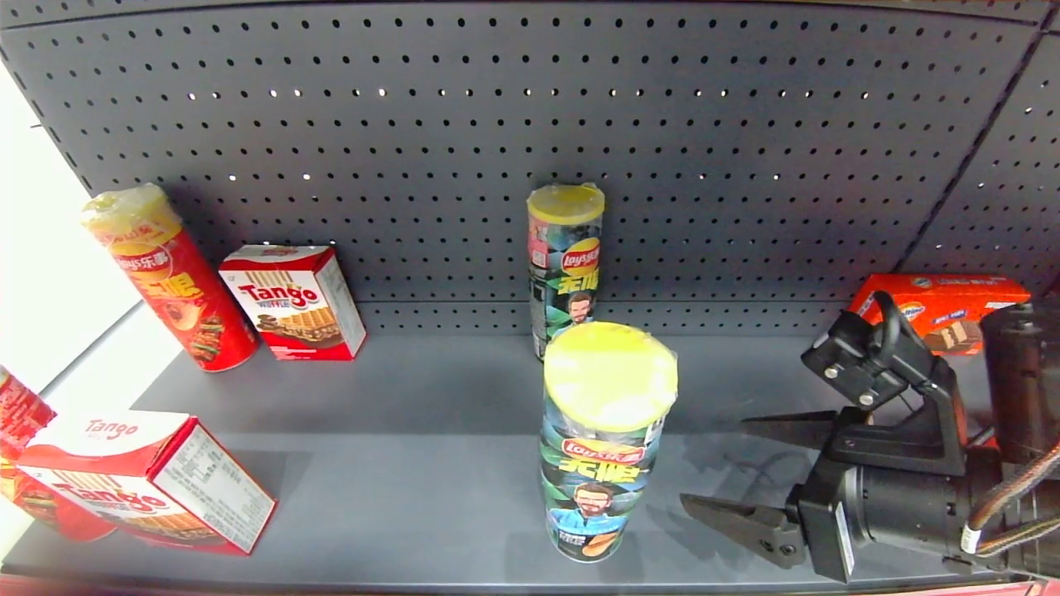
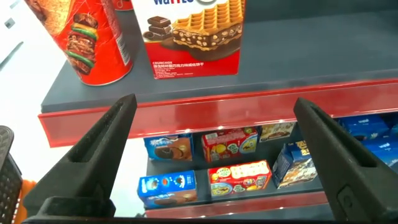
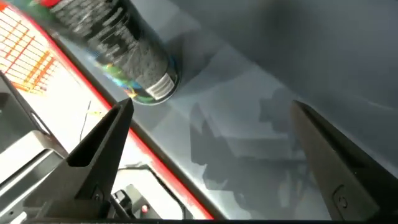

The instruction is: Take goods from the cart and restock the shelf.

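A green chip can with a yellow lid (image 1: 603,439) stands upright near the front of the grey shelf (image 1: 414,447); its base also appears in the right wrist view (image 3: 134,65). A second green chip can (image 1: 565,263) stands behind it by the pegboard. My right gripper (image 1: 725,468) is open just right of the front can, holding nothing, a short gap away from it. My left gripper (image 2: 214,155) is open and empty, in front of the shelf's red front edge (image 2: 217,106), facing a red chip can (image 2: 87,37) and a wafer box (image 2: 193,34).
On the shelf's left stand a red chip can (image 1: 170,277) and a wafer box (image 1: 294,300); another wafer box (image 1: 145,482) lies at the front left. An orange box (image 1: 940,310) sits at the back right. Lower shelves hold snack boxes (image 2: 230,162).
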